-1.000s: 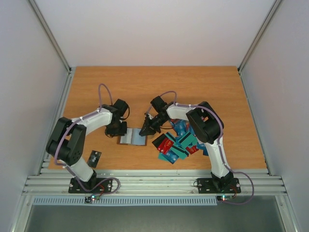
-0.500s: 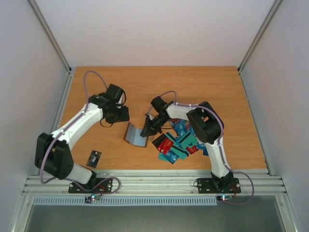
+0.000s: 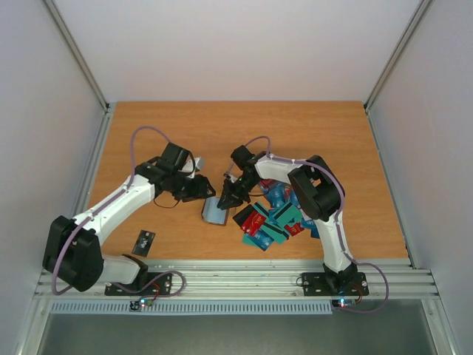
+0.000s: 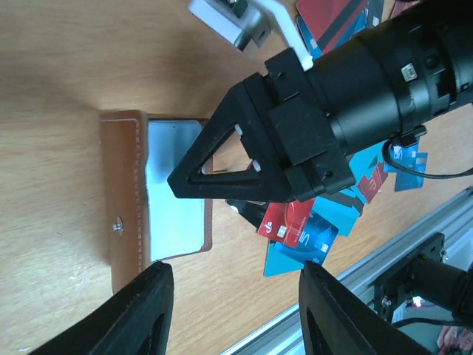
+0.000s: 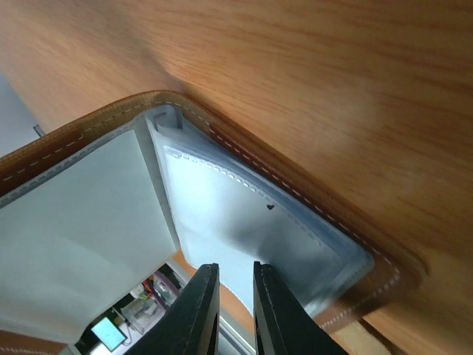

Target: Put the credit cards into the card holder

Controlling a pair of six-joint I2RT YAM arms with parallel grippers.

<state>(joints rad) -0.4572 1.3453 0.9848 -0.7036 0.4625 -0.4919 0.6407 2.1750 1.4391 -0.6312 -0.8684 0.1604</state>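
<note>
The brown card holder (image 3: pixel 214 212) lies half open mid-table, its pale inner sleeve (image 4: pixel 174 192) facing up. My right gripper (image 3: pixel 226 198) reaches into the fold (image 5: pixel 244 214) with its jaws nearly together on the sleeve's edge, but my right gripper (image 5: pixel 235 268) is opening at the card holder. Just left of the holder my left gripper (image 3: pixel 204 189) hovers. Its view shows my left gripper (image 4: pixel 235 270) open, with bare wood between its fingers. The credit cards (image 3: pixel 270 220) lie in a loose heap of teal, red and blue to the right. Several cards (image 4: pixel 303 229) show beneath the right arm.
A small black object (image 3: pixel 145 241) lies near the front left of the table. An aluminium rail (image 3: pixel 236 277) runs along the front edge by the arm bases. White walls close both sides and the back.
My left gripper let go of the holder's left side, swung back, then came in again from the left. The holder's freed half folded up towards the right gripper. The right arm hardly moved.
</note>
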